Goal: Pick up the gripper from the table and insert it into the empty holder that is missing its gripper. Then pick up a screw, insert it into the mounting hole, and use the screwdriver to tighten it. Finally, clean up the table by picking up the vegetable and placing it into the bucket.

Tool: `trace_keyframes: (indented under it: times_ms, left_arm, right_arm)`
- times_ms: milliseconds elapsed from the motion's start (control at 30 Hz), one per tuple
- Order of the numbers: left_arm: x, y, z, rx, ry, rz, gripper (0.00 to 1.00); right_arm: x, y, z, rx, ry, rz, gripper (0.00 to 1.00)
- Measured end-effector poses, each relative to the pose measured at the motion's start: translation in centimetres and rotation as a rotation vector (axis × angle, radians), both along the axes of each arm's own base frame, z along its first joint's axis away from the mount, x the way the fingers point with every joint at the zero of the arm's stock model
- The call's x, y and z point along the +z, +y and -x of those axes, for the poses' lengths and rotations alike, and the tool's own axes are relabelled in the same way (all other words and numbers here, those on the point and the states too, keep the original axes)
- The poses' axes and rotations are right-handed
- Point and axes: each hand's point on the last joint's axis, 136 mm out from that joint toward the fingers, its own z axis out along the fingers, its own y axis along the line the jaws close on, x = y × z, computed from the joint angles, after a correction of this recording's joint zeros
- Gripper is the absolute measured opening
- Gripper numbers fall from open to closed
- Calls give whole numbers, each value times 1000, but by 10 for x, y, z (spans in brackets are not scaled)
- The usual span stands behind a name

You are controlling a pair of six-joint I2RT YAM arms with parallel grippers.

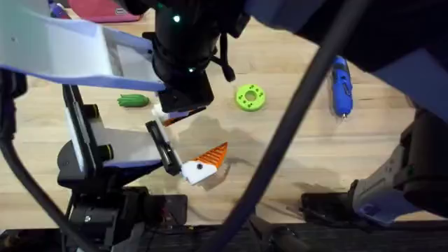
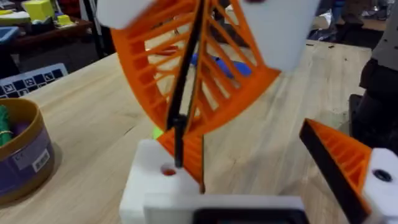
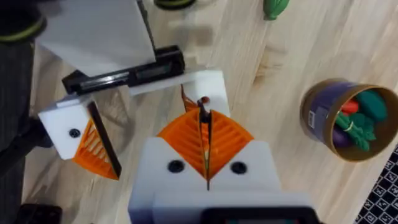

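Orange ribbed fingers (image 3: 205, 140) of our right gripper (image 3: 206, 180) press together on a screw (image 3: 202, 101) over the holder (image 3: 202, 84). Overhead, we see the screwdriver (image 1: 341, 85) and vegetable (image 1: 133, 101) around the table's middle, front to back; the bucket (image 3: 342, 121) appears from the wrists. Our left gripper's opening: wide.

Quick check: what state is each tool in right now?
Left tool: open, holding nothing.
Right tool: closed on a thin black rod, likely the screw.
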Motion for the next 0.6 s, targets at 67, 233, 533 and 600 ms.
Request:
trace_keyframes:
  times_ms: [67,233,533,600]
  left_arm:
    - [0,0,0,0,0,0,985]
    - [0,0,0,0,0,0,986]
    - [0,0,0,0,0,0,985]
    - [0,0,0,0,0,0,987]
  right_arm:
    - [0,0,0,0,0,0,6]
    - [0,0,0,-1,-2,1,6]
    - [-2,-1,-3,-6,-13,11,6]
    - [-3,-1,-3,-7,-14,14,6]
